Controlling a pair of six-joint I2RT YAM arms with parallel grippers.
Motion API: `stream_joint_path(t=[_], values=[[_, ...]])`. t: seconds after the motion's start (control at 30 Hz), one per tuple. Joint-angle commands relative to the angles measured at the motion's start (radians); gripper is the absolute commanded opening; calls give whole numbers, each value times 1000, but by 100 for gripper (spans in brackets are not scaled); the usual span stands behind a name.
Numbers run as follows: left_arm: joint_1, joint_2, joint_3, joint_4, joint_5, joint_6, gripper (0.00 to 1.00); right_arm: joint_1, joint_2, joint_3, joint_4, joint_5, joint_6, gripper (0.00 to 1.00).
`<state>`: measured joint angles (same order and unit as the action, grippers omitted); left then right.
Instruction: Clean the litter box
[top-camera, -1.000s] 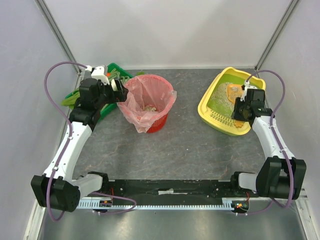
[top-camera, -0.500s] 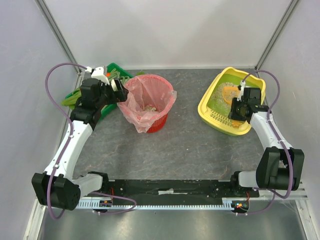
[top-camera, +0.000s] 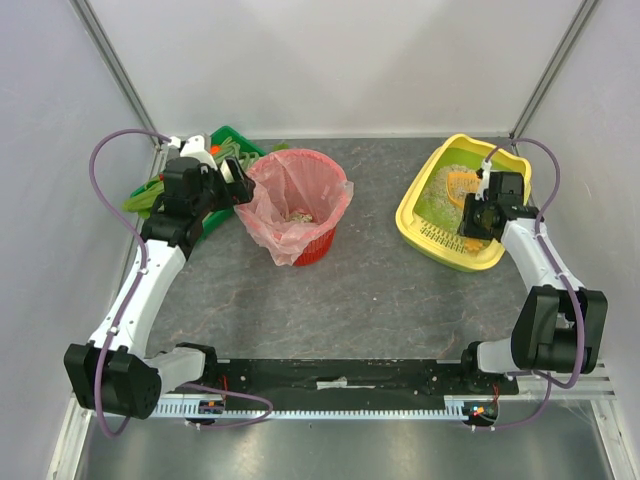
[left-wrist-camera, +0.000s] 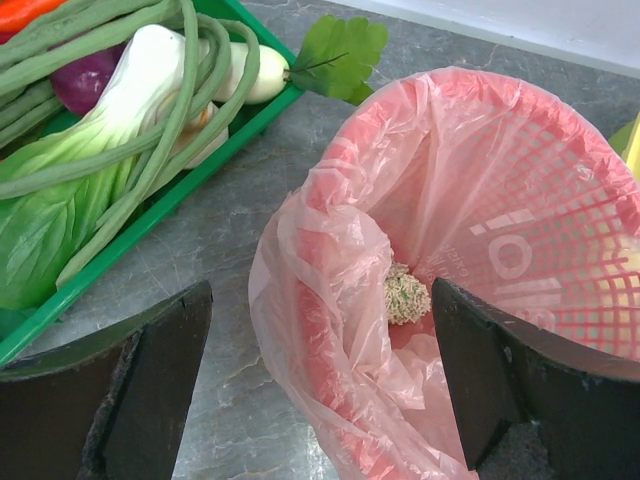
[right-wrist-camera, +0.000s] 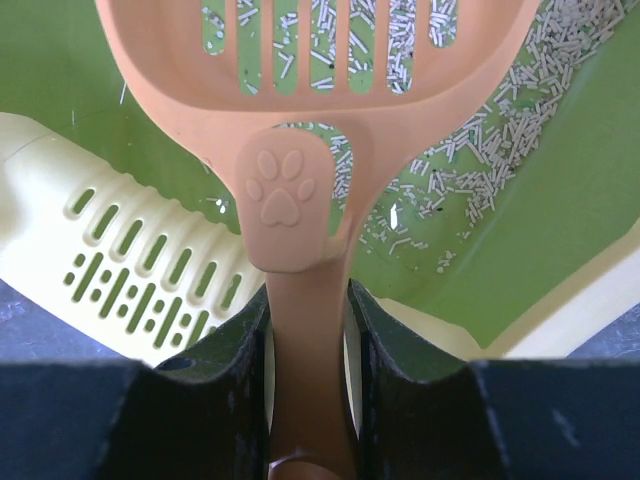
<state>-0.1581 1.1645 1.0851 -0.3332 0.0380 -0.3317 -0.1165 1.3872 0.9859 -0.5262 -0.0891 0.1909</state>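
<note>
Only marking on the tools: a paw print embossed on the handle of the scoop (right-wrist-camera: 300, 120), which is smooth orange plastic with long slots in the bowl. Faint white characters show through the pink bag (left-wrist-camera: 330, 260) on the red basket (left-wrist-camera: 560, 200), too blurred to read. The right gripper (right-wrist-camera: 305, 340) has its dark fingers clamped on the scoop's handle, one on each side. The scoop's bowl is over the litter box (right-wrist-camera: 60, 120), which sits at the upper right of the top view (top-camera: 410, 212). It is a shallow yellow tray with rounded corners, a glossy lime-green inside and a pale slotted rim (right-wrist-camera: 130, 270) at its near end. Its litter (right-wrist-camera: 470, 170) is short pale pellets, scattered thin on the green floor. The left gripper (left-wrist-camera: 320, 380) has its fingers wide apart with nothing between them, high over the edge of the basket at the upper left of the top view (top-camera: 238, 182). The basket is mesh plastic lined with the thin crinkled bag, and a pale grainy clump (left-wrist-camera: 406, 293) lies at the bottom. Beside it is a green tray (left-wrist-camera: 150, 215) holding long beans (left-wrist-camera: 160, 110), a white-stalked leafy green (left-wrist-camera: 60, 200) and something purple (left-wrist-camera: 85, 80). The table (top-camera: 380, 300) is grey and stone-patterned.
</note>
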Motion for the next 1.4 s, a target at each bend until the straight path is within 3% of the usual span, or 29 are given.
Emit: stream_joint_path(t=[0.0,0.3,0.5,0.63,0.83,1.13,1.37], values=[[3,3,27,-15,-30,-53,96,6,9,60,6,49,-36,0],[3,34,32,-55,-63,-124,98,9,59,76,-12,7,-36,0],[3,86,24,-30,17,-161,95,43,78,106,-24,8,-36,0],[2,127,29,0,97,-187,73,43,95,102,-23,9,-27,0],[-14,172,33,22,191,-220,54,44,84,99,-23,17,-33,0],[-112,279,85,71,247,-242,52,103,82,151,-84,78,-48,0],[-199,394,153,118,290,-274,52,23,75,122,-86,69,7,0]])
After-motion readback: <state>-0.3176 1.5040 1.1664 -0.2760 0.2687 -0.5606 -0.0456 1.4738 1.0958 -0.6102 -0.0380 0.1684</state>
